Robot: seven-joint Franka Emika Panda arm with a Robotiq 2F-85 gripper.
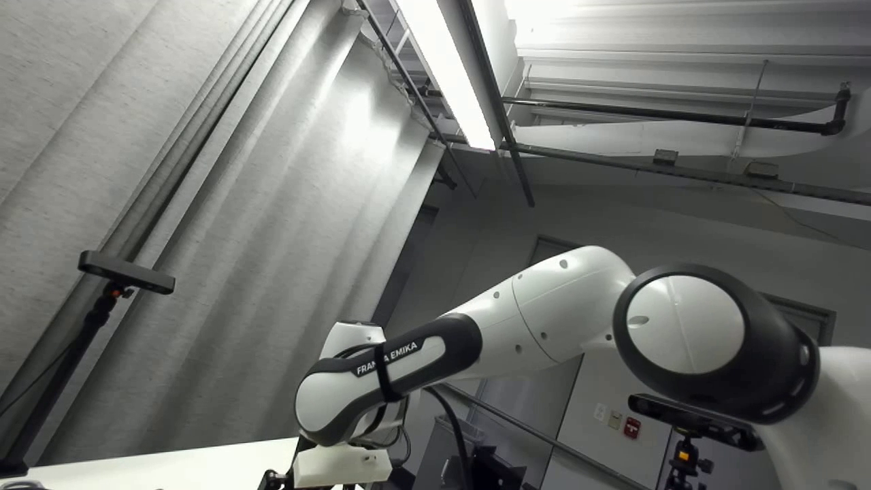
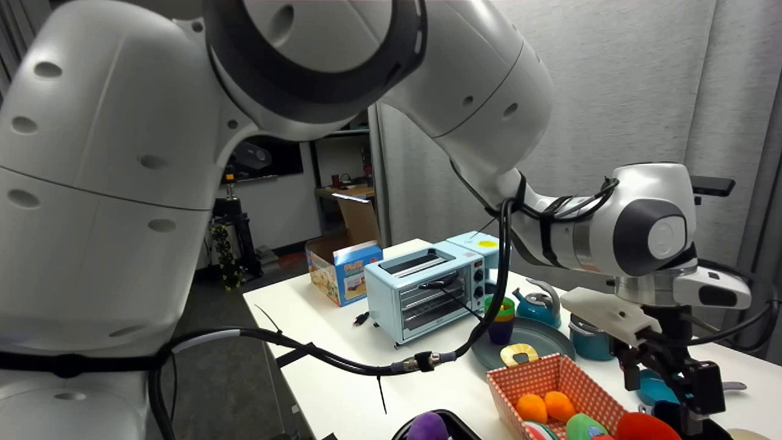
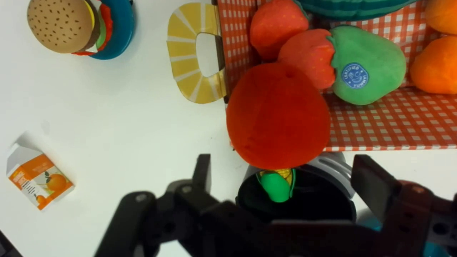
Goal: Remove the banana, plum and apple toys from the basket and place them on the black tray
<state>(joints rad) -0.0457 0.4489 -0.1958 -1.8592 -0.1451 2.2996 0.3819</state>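
Observation:
The red-and-white checked basket [image 2: 589,388] also shows in the wrist view [image 3: 392,119]. A big round red toy, seemingly the apple [image 3: 278,117], lies over the basket's near corner; it also shows in an exterior view [image 2: 644,426]. A purple toy, seemingly the plum [image 2: 427,426], sits in the black tray [image 2: 459,424] at that view's bottom edge. I see no banana. My gripper [image 3: 284,171] is open and empty, above a dark pot and short of the red toy. In an exterior view the gripper [image 2: 667,394] hangs beside the basket.
The basket also holds strawberries [image 3: 280,28], a green fruit [image 3: 369,66], oranges [image 3: 437,66] and a watermelon slice [image 3: 353,9]. The dark pot [image 3: 310,200] holds toy corn [image 3: 276,185]. A burger [image 3: 60,25], juice carton [image 3: 41,182], toaster [image 2: 421,287] and kettle [image 2: 537,305] stand around.

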